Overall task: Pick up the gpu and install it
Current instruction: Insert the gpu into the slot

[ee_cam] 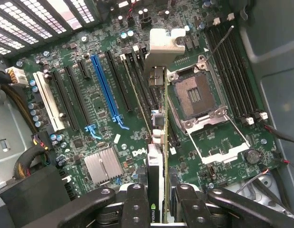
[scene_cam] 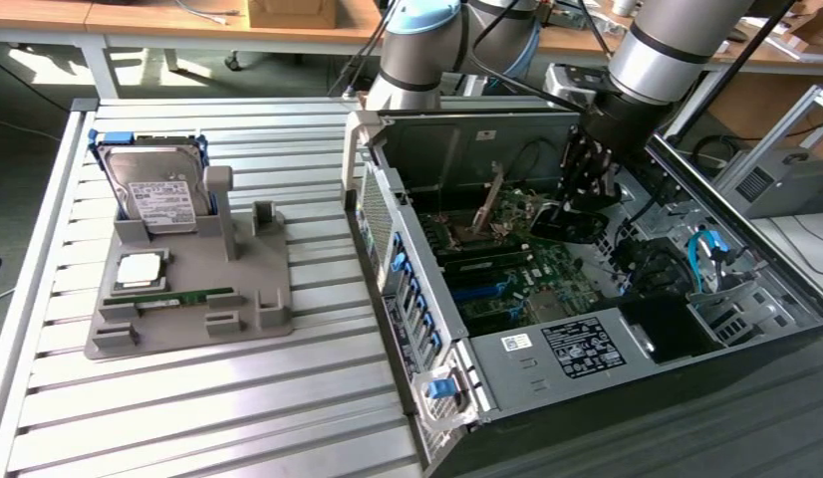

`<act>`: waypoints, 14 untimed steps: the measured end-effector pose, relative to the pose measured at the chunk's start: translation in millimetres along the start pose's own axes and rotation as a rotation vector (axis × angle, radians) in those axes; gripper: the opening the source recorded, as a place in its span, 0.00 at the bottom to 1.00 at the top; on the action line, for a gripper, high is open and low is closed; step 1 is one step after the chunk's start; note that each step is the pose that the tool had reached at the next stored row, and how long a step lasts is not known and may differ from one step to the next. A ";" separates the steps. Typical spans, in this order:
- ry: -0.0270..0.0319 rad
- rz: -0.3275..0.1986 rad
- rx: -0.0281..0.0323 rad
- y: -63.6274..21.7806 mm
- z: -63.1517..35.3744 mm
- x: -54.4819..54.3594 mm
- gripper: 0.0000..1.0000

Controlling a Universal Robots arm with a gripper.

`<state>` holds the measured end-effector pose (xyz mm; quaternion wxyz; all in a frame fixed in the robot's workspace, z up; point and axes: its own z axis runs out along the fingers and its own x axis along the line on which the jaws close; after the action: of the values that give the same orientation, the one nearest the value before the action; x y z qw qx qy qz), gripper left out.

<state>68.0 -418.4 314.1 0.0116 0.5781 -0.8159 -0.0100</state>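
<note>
Gripper clamps the gpu edge-on over the motherboard

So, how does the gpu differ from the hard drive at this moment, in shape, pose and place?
The gpu is a thin card with a silvery bracket; the hard drive is a boxy block with a white label. The gpu is gripped by the gripper over the motherboard inside the open case; the hard drive sits free in the grey holder on the slatted table. Both stand on edge, not flat.
</note>
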 end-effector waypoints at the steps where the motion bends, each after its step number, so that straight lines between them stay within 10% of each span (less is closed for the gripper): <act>1: 0.0002 -0.005 0.0001 0.0 0.0 0.0 0.27; 14: 0.0031 -0.104 0.0008 0.0 0.0 0.0 0.27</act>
<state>68.0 -418.4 314.1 0.0121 0.6196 -0.7847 -0.0094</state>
